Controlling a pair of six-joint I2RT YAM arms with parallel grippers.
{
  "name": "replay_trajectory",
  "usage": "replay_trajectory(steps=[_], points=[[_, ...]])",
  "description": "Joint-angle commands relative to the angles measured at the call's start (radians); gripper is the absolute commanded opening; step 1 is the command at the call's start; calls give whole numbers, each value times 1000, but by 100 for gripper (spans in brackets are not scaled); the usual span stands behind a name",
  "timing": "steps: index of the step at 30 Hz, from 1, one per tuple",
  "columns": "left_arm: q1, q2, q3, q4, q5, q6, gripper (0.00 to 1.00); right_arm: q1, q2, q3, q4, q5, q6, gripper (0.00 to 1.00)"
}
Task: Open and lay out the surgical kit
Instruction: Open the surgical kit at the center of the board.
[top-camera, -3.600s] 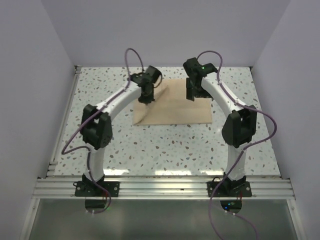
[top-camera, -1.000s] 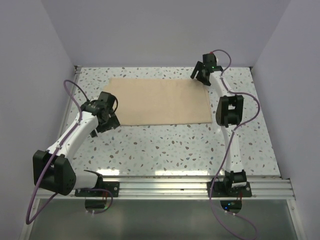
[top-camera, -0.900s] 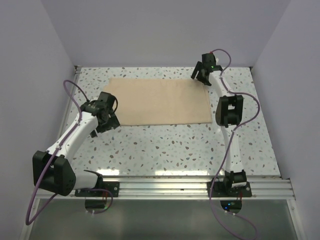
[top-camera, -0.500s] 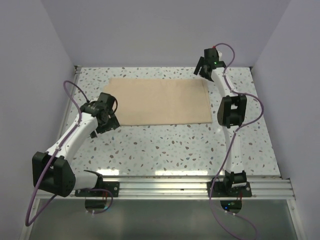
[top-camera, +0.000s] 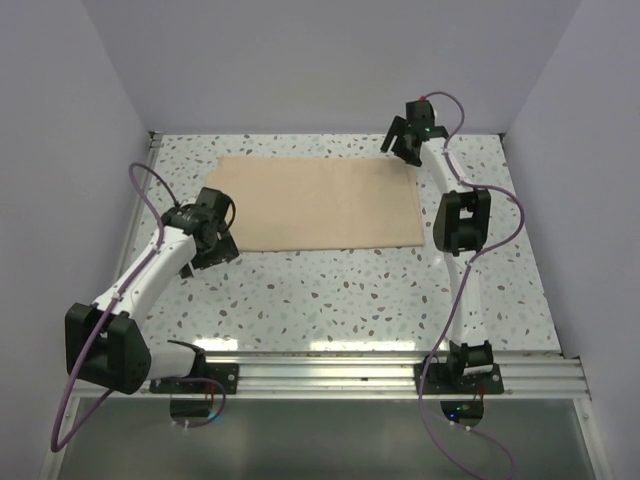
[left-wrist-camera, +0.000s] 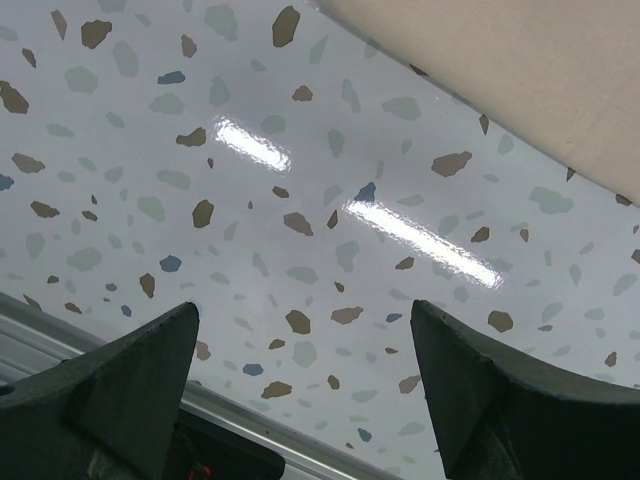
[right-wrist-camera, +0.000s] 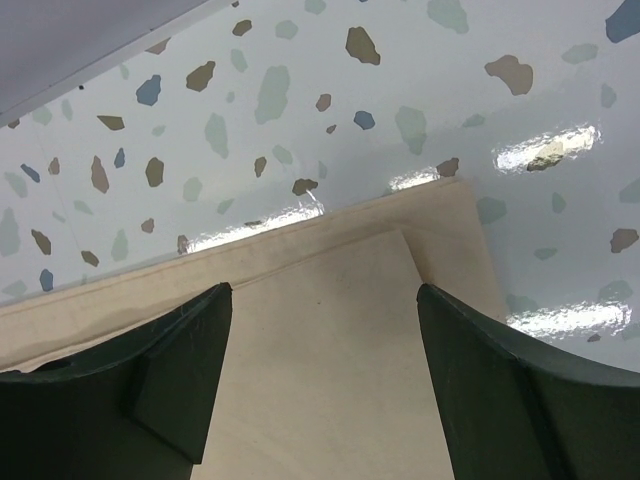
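Note:
The surgical kit shows only as its tan cloth wrap (top-camera: 322, 203), spread as a wide flat sheet across the far half of the table; no tray or instruments show. My left gripper (top-camera: 222, 243) stands open just off the sheet's near left corner, over bare speckled table (left-wrist-camera: 300, 240), with the cloth edge (left-wrist-camera: 520, 80) at the top right of its wrist view. My right gripper (top-camera: 402, 143) hangs open above the sheet's far right corner (right-wrist-camera: 440, 215), nothing between its fingers (right-wrist-camera: 190, 360). There the wrap (right-wrist-camera: 330, 340) lies in two layers.
Pale walls enclose the speckled table (top-camera: 330, 300) on three sides. A metal rail (top-camera: 330, 375) runs along the near edge with both arm bases on it. A rail edge (left-wrist-camera: 230, 410) also shows under the left gripper.
The cloth went from a sheet still being opened at the left to a wider one. In the last second the right gripper lifted slightly and shifted at the far right corner; the left arm stayed put.

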Motion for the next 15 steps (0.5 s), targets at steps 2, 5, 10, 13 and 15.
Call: replay_trajectory(steps=[2,5,10,13,15], points=[[0,-37,-9,7,-31,12,91,0,-1,-26,33,-11,1,78],[0,-42,-20,7,-31,11,91,-1,3,-29,30,-3,-12,78],[0,-42,-22,7,-28,11,91,-1,11,-32,28,-3,-15,78],[0,-43,-25,5,-26,11,91,0,14,-38,31,4,-17,78],[0,-45,-26,5,-26,11,91,0,18,-43,33,9,-22,78]])
